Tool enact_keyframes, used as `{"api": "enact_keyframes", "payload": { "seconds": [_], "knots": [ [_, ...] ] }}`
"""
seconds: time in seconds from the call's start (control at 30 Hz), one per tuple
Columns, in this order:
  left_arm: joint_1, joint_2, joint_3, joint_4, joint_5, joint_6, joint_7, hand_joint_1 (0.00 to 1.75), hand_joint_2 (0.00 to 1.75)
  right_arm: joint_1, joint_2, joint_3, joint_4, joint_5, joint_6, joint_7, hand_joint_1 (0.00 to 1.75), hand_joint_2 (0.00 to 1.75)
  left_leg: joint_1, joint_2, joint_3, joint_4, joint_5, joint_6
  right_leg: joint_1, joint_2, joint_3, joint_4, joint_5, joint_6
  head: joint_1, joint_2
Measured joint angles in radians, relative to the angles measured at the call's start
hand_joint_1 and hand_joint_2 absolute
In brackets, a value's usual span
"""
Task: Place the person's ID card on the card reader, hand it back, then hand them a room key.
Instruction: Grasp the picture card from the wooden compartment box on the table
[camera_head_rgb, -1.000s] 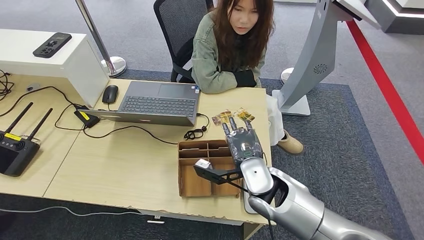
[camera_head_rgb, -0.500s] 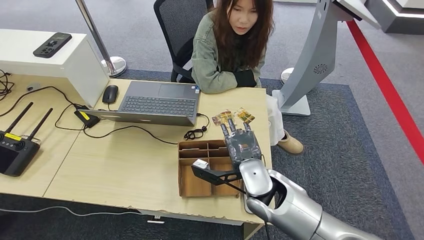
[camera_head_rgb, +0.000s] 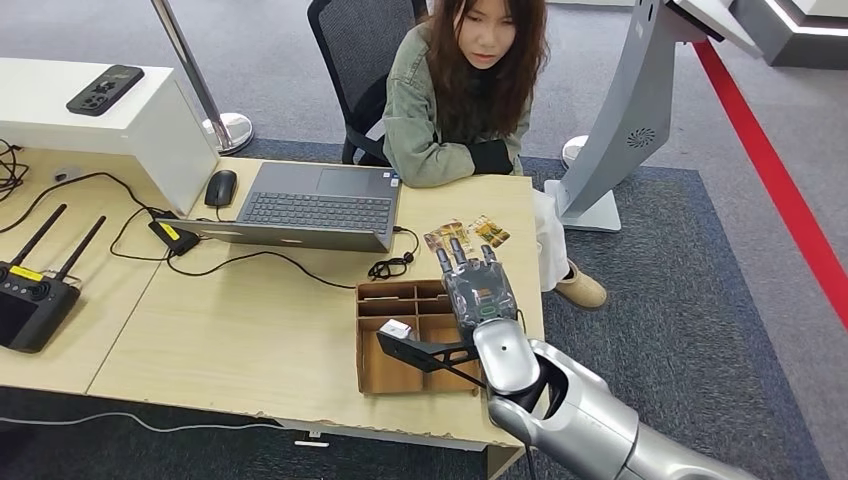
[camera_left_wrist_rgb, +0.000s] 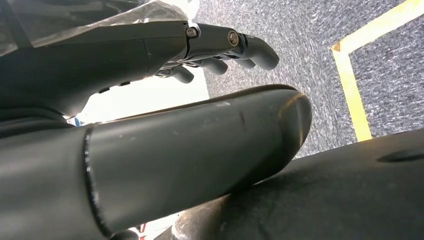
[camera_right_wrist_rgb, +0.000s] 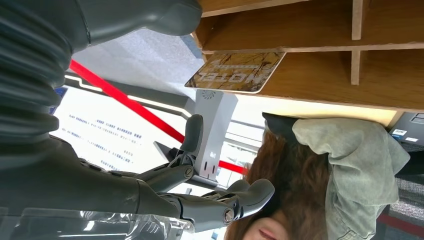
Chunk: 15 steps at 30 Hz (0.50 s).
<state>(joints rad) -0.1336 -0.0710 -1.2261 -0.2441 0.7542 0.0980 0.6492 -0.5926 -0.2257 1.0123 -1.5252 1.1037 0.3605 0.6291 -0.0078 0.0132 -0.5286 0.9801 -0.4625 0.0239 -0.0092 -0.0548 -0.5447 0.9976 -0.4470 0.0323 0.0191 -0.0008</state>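
Hovering over desk (camera_head_rgb: 250, 330): right hand (camera_head_rgb: 478, 288) empty, fingers extended and apart. Person (camera_head_rgb: 455, 90) seated beyond fingertips. Cardboard divider tray (camera_head_rgb: 385, 370) just beside hand, partly under it. Room key cards (camera_head_rgb: 465, 233) flat on desk just ahead of fingertips, untouched. Left hand (camera_left_wrist_rgb: 200, 50) holds nothing, fingers loosely curled, apart.

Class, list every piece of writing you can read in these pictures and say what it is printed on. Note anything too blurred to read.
"HOTEL": on the patterned card standing in the divider tray, seen upside down in the right wrist view.
Blue lines of print on the white panel behind the right hand: too blurred to read.
Yellow labels on the black controller and the small black box: too small to read.
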Motion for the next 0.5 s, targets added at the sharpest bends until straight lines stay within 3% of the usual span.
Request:
{"api": "enact_keyframes", "payload": {
  "seconds": [0.5],
  "knots": [
    [0.0, -0.001, 0.002, 0.0, 0.0, -0.001, 0.0, 0.0, 0.0, -0.001, 0.022, 0.007, 0.039, -0.001, -0.033, 0.0, 0.34, 1.75, 0.0, 0.0, 0.0, 0.0, 0.0, 0.0, 0.0, 0.0, 0.0, 0.0, 0.0, 0.0, 0.0, 0.0]
  ]
}}
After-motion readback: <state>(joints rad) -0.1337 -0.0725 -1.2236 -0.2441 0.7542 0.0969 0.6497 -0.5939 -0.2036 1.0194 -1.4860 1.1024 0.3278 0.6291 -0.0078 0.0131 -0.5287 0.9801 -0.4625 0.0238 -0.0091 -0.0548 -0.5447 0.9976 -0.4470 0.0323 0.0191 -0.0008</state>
